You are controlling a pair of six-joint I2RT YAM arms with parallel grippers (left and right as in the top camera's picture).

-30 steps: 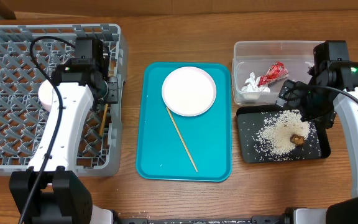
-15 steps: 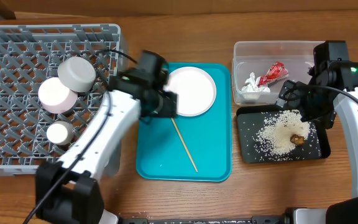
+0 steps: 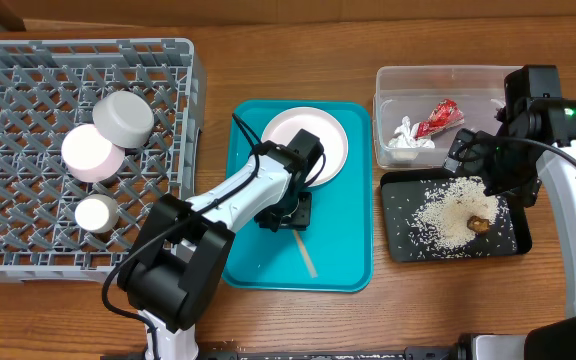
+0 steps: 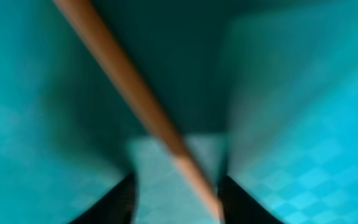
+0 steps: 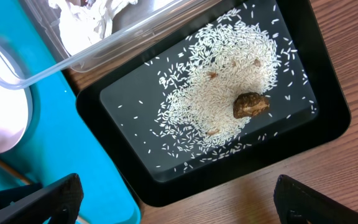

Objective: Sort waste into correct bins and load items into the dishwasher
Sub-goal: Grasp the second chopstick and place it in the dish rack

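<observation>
Because the left wrist view is badly blurred, the grasp is read with caution: the left gripper appears part open and holds nothing, its dark fingertips set either side of the chopstick. The stick runs diagonally through the gap, nearer the right-hand tip. Overhead, this gripper sits low on the turquoise tray, just below the white plate, covering the stick's upper-middle stretch. Only the stick's lower end shows, pointing toward the tray's near edge. Judged step: picking up the chopstick for the dish rack. To do it well, shift so the stick lies midway between the pads, keep the tips down against the tray, and close slowly. A thin round stick is likely to roll or squirt out of an off-centre pinch. Take hold near its middle so it does not droop, then lift clear of the plate rim before swinging left. The right gripper hangs wide open and empty over the black tray of rice.
</observation>
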